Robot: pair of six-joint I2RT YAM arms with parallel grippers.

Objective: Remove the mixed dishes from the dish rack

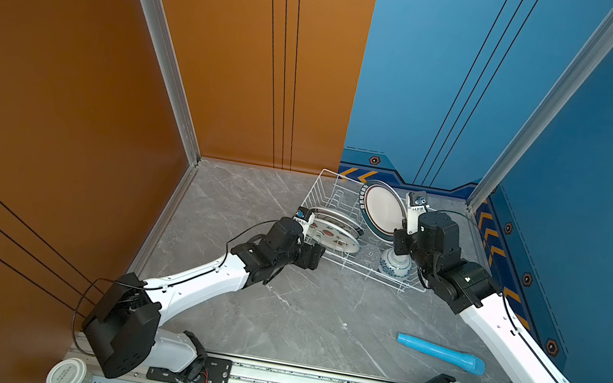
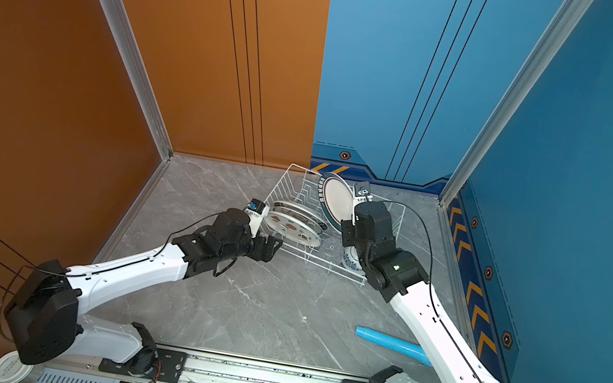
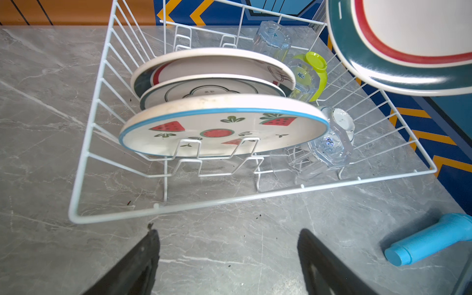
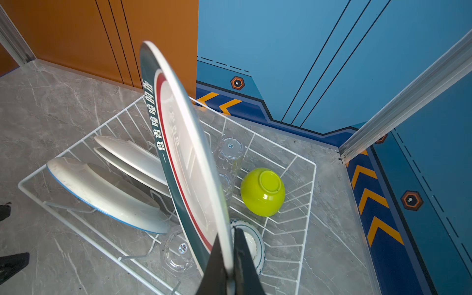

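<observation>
The white wire dish rack (image 1: 323, 187) (image 3: 178, 207) stands at the back of the table. My right gripper (image 4: 227, 236) is shut on the edge of a dark-rimmed plate (image 1: 384, 209) (image 4: 184, 143), held upright above the rack. In the dividers leans a watermelon plate (image 1: 333, 237) (image 3: 222, 130), with two more plates (image 3: 212, 61) behind it. The rack also holds a lime-green bowl (image 4: 263, 191), a patterned bowl (image 4: 252, 242) and clear glass cups (image 4: 178, 250) (image 3: 329, 148). My left gripper (image 3: 227, 232) (image 1: 313, 255) is open and empty over the table, just outside the rack's near rim.
A light blue tube (image 1: 442, 353) (image 3: 429, 240) lies on the marble table at the front right. An orange wall stands to the left, blue walls at the back and right. A metal rail (image 1: 306, 382) carrying both arm bases runs along the front edge.
</observation>
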